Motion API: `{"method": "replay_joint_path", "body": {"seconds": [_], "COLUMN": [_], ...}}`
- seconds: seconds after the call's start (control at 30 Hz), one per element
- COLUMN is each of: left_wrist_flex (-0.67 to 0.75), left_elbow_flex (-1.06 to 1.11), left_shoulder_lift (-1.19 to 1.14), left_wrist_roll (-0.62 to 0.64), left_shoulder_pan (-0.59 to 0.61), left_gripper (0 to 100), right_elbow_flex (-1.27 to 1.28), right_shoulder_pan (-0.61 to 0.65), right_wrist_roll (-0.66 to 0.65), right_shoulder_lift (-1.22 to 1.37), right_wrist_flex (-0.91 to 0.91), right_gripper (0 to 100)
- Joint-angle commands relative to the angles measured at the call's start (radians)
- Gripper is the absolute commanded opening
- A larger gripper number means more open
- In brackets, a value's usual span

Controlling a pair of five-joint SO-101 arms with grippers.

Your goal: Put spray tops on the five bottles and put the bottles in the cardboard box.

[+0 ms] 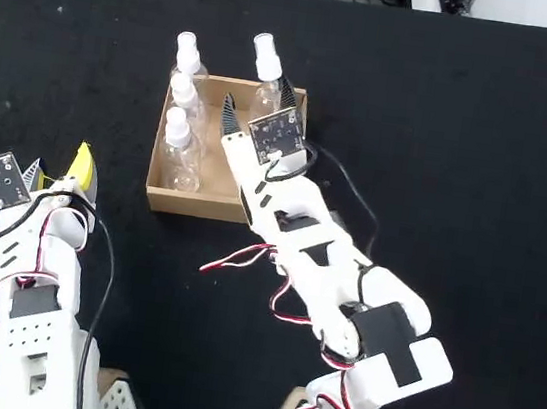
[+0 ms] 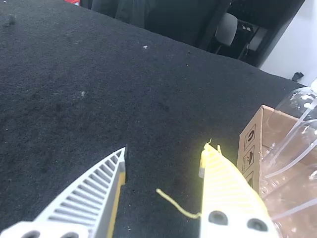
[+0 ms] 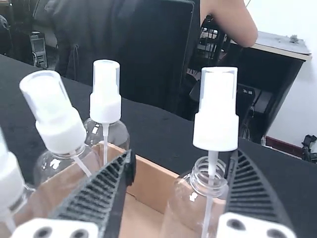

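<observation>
The cardboard box [image 1: 216, 200] lies on the black table. Three clear bottles with white spray tops [image 1: 181, 93] stand along its left side. Another bottle [image 1: 268, 60] stands at the box's far right corner; its white top [image 3: 215, 109] sits raised, with the neck threads [image 3: 207, 179] bare below it. My right gripper [image 1: 257, 98] is open over the box, its black fingers either side of this bottle and apart from it. My left gripper [image 1: 57, 164] is open and empty, low over the table left of the box [image 2: 250, 148].
Black cloth [image 1: 464, 139] covers the table all round the box. The right arm's red and white cables [image 1: 246, 256] hang just in front of the box. Chairs and a dark desk [image 3: 267, 74] stand beyond the table's far edge.
</observation>
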State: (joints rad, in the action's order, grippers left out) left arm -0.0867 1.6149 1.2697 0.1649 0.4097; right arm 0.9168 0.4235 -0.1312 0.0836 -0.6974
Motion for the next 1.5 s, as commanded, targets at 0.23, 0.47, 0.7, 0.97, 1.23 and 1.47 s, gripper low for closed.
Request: {"method": "replay_joint_path", "body": {"seconds": [0.23, 0.47, 0.7, 0.97, 1.23, 1.47], "left_wrist_flex": [0.023, 0.023, 0.025, 0.025, 0.025, 0.025], "left_elbow_flex": [-0.021, -0.021, -0.021, -0.021, -0.021, -0.021], "left_shoulder_lift": [0.014, 0.014, 0.014, 0.014, 0.014, 0.014], "left_wrist_roll": [-0.005, -0.005, -0.005, -0.005, -0.005, -0.005], "left_shoulder_pan": [0.007, 0.007, 0.005, 0.007, 0.007, 0.007], "left_gripper": [22, 22, 22, 22, 22, 22], "right_elbow_flex": [-0.004, -0.004, -0.004, -0.001, -0.001, -0.004], "right_shoulder_pan": [0.015, 0.014, 0.018, 0.021, 0.023, 0.044], "right_wrist_roll": [-0.008, -0.008, -0.011, -0.008, -0.011, -0.015], "right_shoulder_lift": [-0.024, -0.024, -0.024, -0.024, -0.024, -0.024], "right_wrist_flex": [-0.011, -0.011, -0.006, -0.005, -0.005, -0.005], "right_gripper": [26.6, 26.9, 27.0, 38.7, 35.5, 35.4]}}
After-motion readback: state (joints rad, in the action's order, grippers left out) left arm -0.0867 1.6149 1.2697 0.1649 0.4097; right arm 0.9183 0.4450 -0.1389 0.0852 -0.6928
